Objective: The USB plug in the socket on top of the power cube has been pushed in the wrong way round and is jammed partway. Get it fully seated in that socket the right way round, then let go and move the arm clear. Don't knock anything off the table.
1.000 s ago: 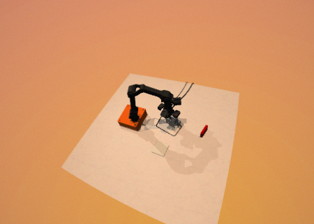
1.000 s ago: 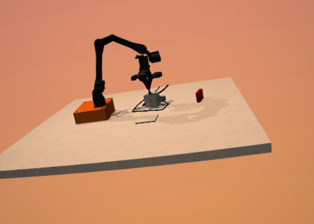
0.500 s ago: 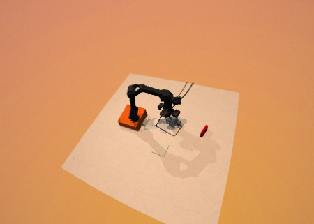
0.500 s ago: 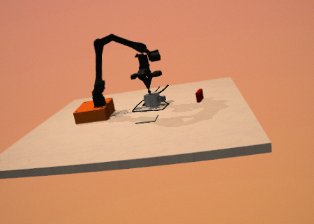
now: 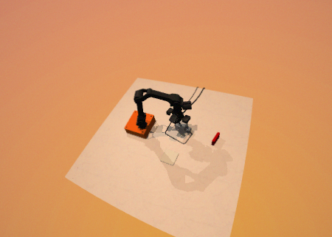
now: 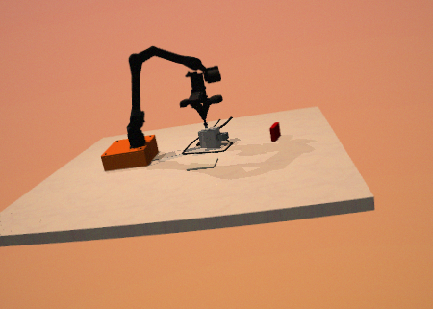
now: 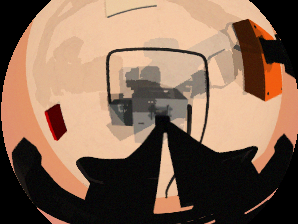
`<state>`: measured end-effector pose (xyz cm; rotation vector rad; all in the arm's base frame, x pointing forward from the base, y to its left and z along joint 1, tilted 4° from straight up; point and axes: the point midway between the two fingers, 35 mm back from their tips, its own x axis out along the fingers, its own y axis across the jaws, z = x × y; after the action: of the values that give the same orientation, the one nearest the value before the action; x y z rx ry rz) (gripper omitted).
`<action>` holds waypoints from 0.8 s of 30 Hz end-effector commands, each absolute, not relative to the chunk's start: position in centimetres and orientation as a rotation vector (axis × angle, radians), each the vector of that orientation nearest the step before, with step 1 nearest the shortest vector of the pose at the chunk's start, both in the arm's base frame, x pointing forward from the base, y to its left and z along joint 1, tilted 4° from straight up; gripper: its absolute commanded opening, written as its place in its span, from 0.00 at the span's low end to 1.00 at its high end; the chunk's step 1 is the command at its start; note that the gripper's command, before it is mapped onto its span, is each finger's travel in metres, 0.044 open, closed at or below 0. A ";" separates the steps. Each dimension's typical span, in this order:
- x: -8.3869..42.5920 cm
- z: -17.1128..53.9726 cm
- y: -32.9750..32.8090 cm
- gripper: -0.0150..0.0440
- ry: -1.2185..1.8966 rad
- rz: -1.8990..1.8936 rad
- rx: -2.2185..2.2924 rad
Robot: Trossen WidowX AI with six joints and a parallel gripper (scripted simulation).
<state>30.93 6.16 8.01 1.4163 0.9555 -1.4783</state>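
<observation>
Gripper (image 6: 205, 121) pinched on small dark USB plug (image 7: 160, 120) atop grey power cube (image 6: 208, 138)

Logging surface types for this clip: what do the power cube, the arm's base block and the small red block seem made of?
Power cube: looks like matte grey plastic, flat shading without glints. Base block: orange, matte, painted metal or plastic; small dark dots on top suggest fasteners. Red block: uniform dull red, likely plastic, too small to be sure.
</observation>
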 end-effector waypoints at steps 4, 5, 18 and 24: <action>31.0 8.7 6.2 0.25 0.952 -1.478 1.421; 31.0 8.7 6.2 0.25 0.952 -1.478 1.421; 31.0 9.1 6.2 0.25 0.962 -1.468 1.409; 30.9 9.0 6.2 0.25 1.036 -1.385 1.319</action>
<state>31.01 6.24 9.07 1.3728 0.9922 -1.4320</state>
